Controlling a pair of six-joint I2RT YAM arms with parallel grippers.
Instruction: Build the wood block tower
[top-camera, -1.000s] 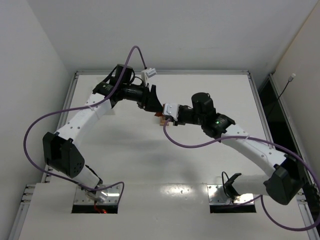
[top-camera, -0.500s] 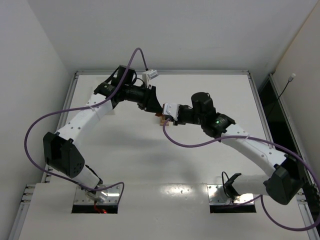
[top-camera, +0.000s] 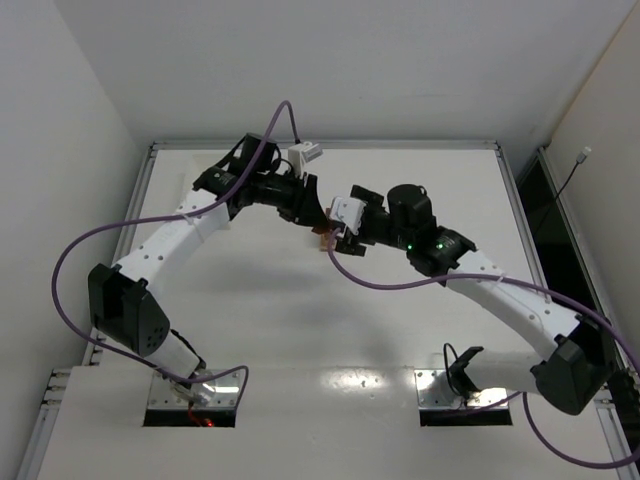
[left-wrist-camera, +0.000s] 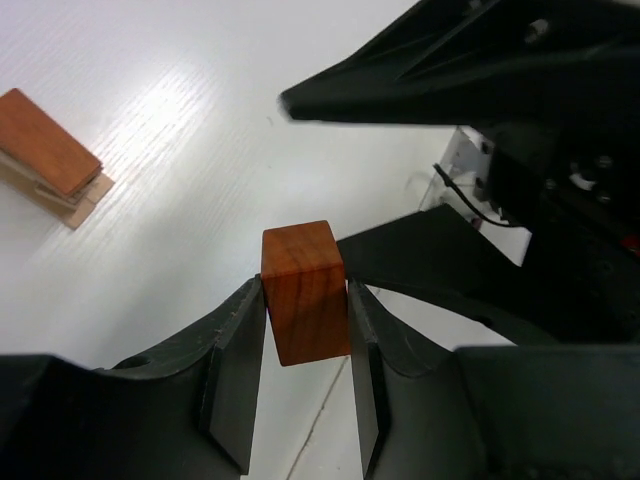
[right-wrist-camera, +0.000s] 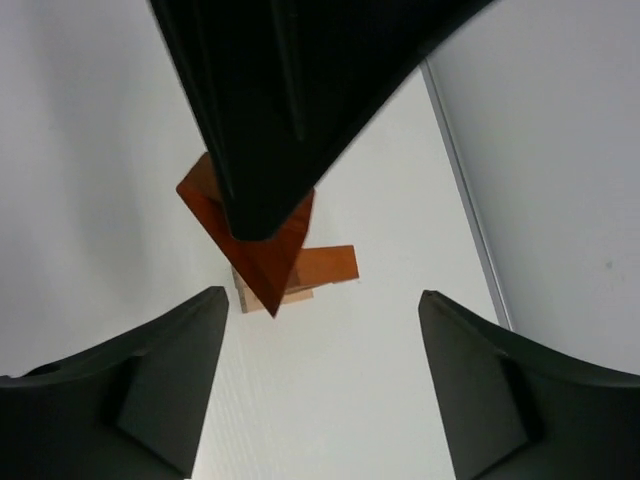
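The left gripper (left-wrist-camera: 303, 295) is clamped on 1 reddish-brown block (left-wrist-camera: 300, 262), a finger pressed to each side, above the table (left-wrist-camera: 180, 120). The right gripper (right-wrist-camera: 322, 298) has its fingers wide apart, touching nothing. The tower (left-wrist-camera: 60, 165) nearby: a reddish-brown bar (left-wrist-camera: 40, 135) on tan pieces (left-wrist-camera: 85, 195)

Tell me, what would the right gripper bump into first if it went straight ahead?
Probably the red-brown block pinched in the left gripper, just ahead of the open right gripper; depth is hard to judge.
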